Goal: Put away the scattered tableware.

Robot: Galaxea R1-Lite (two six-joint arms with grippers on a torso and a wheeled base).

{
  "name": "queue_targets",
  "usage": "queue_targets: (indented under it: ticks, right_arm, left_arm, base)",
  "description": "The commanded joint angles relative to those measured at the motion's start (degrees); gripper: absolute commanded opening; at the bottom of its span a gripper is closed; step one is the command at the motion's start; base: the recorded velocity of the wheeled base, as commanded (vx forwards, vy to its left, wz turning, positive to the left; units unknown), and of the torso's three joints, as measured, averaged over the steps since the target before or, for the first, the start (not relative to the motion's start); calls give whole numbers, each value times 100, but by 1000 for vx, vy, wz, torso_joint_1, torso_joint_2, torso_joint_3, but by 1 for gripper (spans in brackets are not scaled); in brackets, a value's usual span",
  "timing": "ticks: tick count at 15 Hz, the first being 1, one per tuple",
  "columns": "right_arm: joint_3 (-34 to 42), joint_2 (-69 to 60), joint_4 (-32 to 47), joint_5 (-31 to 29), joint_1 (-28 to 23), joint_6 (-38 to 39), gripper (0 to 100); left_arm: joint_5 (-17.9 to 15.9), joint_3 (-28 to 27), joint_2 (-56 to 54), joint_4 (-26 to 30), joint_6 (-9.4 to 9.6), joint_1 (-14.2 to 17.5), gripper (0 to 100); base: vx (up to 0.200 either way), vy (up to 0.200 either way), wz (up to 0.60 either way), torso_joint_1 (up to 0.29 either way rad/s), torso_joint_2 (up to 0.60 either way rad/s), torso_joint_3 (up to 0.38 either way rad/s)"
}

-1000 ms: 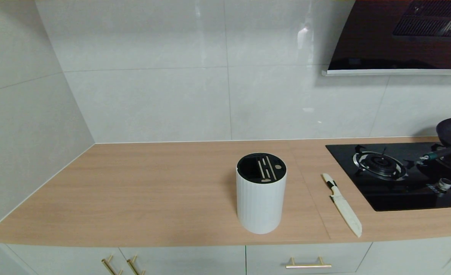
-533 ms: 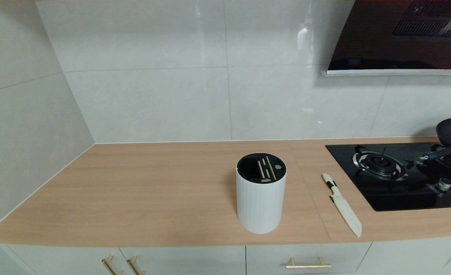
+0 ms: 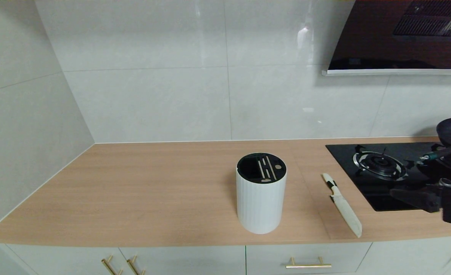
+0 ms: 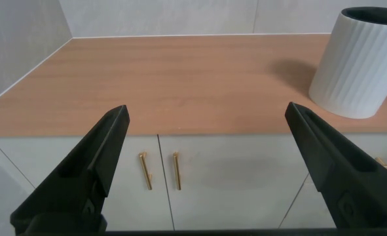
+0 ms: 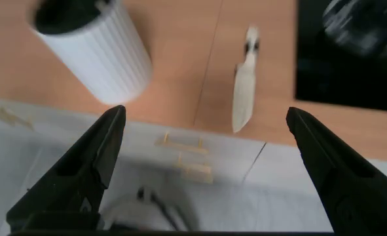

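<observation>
A: Right gripper (image 3: 401, 194) has entered beside the black hob (image 3: 366, 191), jaws wide; cream kitchen knife (image 3: 342, 206) lies flat on the wooden bench (image 3: 153, 191).
B: Tip near the edge; a glancing pinch could skid it off.

white knife (image 3: 342, 205) flat beside ribbed holder (image 3: 261, 193)
</observation>
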Motion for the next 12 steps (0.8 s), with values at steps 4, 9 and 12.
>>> queue_targets:
  ticks: [4,9,12]
  right_arm:
    - [-1289,3456,-426,-67,252,-139,100]
    - [-1544,5223,-2333,-867,217,-377,100]
    - [-1632,5548,-2395,-902,208,-377,100]
  left_arm:
    - [2,2,0,8,0,1,100]
    - [2,2,0,0,0,1,100]
    - [2,2,0,8,0,1,100]
  base:
    - [0,0,0,0,0,0]
    - [0,0,0,0,0,0]
    - [0,0,0,0,0,0]
